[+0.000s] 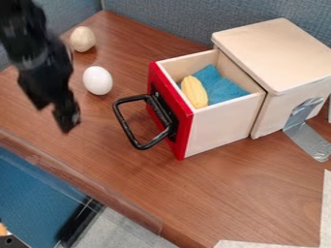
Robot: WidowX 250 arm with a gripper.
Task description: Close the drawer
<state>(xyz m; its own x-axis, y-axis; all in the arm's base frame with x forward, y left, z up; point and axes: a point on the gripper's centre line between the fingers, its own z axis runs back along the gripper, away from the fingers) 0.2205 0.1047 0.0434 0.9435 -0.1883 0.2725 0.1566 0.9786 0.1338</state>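
The wooden drawer (223,118) stands pulled out of its box (278,53), with a red front panel (184,138) and a black handle (126,127) facing left. A yellow corn-like toy (194,92) and a blue cloth (223,87) lie inside it. My gripper (54,111) hangs at the left, pointing down, to the left of the handle and apart from it. Its two fingers are spread, with nothing seen between them.
Two egg-shaped objects, one white (97,80) and one beige (82,39), rest on the brown table (213,198) between gripper and divider wall. Grey tape (310,140) runs from the box's side to the table. The table's front edge crosses the lower left.
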